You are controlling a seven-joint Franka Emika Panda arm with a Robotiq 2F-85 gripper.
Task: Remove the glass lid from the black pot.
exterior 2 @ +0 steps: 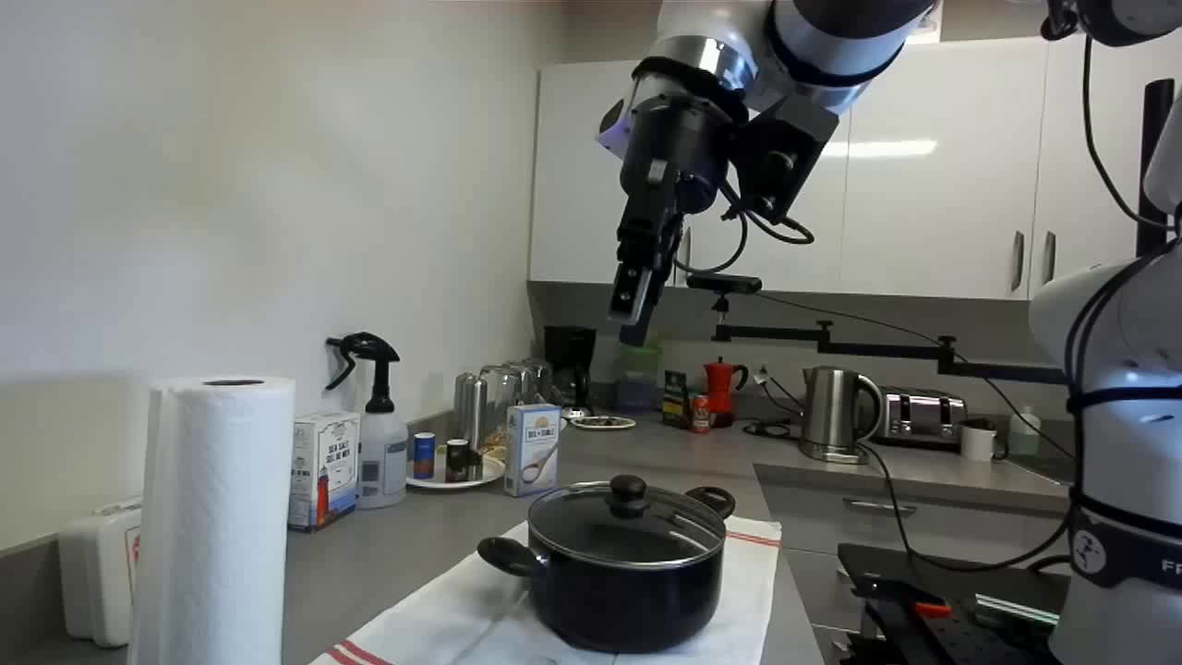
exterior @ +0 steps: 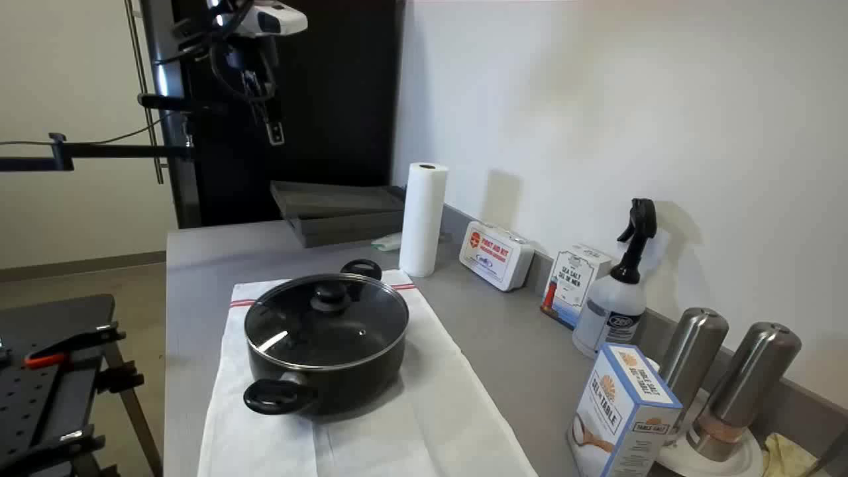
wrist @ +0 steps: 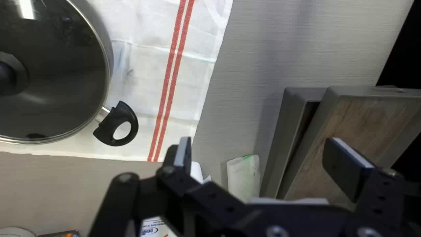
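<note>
The glass lid (exterior: 298,341) lies flat on the black pot (exterior: 358,387), its black knob up. In both exterior views the lid (exterior 2: 591,528) covers the pot (exterior 2: 628,605), which stands on a white cloth. In the wrist view the lid (wrist: 62,69) and pot (wrist: 108,56) are at the left edge, partly cut off, with one black handle showing. My gripper (wrist: 265,158) is open, its fingers wide apart with nothing between them. In the exterior views the gripper (exterior: 275,136) hangs high above the counter, well above and apart from the lid; it also shows tilted downward (exterior 2: 630,319).
A paper towel roll (exterior: 424,218) stands behind the pot, by grey trays (exterior: 351,225). Along the wall are a first aid kit (exterior: 495,255), a sea salt box (exterior: 576,285), a spray bottle (exterior: 609,311), a table salt box (exterior: 616,417) and metal grinders (exterior: 748,384).
</note>
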